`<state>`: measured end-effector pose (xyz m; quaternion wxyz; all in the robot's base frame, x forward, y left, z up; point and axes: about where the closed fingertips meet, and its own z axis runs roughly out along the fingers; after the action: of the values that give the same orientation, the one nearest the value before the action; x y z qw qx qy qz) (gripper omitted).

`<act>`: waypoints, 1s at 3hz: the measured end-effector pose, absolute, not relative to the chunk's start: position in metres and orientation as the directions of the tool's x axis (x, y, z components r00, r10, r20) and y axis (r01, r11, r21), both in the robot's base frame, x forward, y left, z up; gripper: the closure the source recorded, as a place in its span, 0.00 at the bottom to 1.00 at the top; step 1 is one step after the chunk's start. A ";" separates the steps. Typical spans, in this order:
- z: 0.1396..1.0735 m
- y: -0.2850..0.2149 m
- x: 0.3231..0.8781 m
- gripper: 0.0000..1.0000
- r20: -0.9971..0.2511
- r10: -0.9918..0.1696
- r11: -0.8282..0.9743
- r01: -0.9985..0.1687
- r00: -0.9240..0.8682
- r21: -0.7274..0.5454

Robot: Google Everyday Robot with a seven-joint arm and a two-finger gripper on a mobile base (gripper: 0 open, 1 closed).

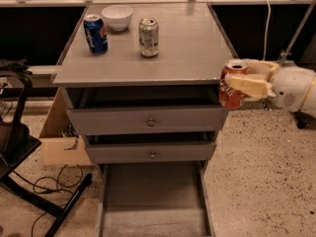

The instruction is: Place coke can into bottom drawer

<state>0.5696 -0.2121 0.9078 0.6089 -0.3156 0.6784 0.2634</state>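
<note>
- The coke can (pixel 232 90) sits at about 3 o'clock in my view, upright, held in the air just off the right edge of the desk (pixel 187 48), about level with the desk top
- The claw (pixel 236 80) is closed around the can's upper half, one pale finger across its front, so I read it as a firm hold
- The bottom drawer (pixel 153 191) is pulled out at 6 o'clock, its grey floor bare, well below and to the left of the can
- To do this step well, I would bring the can down and in towards 7 o'clock, keeping it upright, and let go only once it is low over the drawer floor
- What stands in the way, I judge, is the top drawer and the middle drawer (pixel 152 153), both slightly ajar; their right corners lie between the can and the tray, so I would drop clear of them before swinging in
- On the desk at 11 o'clock stand a blue Pepsi can (pixel 96 33), a white bowl (pixel 117 17) and a silver-green can (pixel 148 37), all well apart from my path
- A cardboard box (pixel 59 142) and cables (pixel 49 181) lie at 8 o'clock on the floor
</note>
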 end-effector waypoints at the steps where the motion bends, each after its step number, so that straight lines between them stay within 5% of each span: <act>1: 0.820 -0.168 0.525 1.00 -0.999 -0.012 0.554 -0.832 -0.041 0.027; 3: 0.764 -0.143 0.500 1.00 -1.000 0.002 0.478 -0.879 -0.011 0.010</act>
<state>0.5000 -0.1432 0.7635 0.6049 -0.3588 0.6106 0.3640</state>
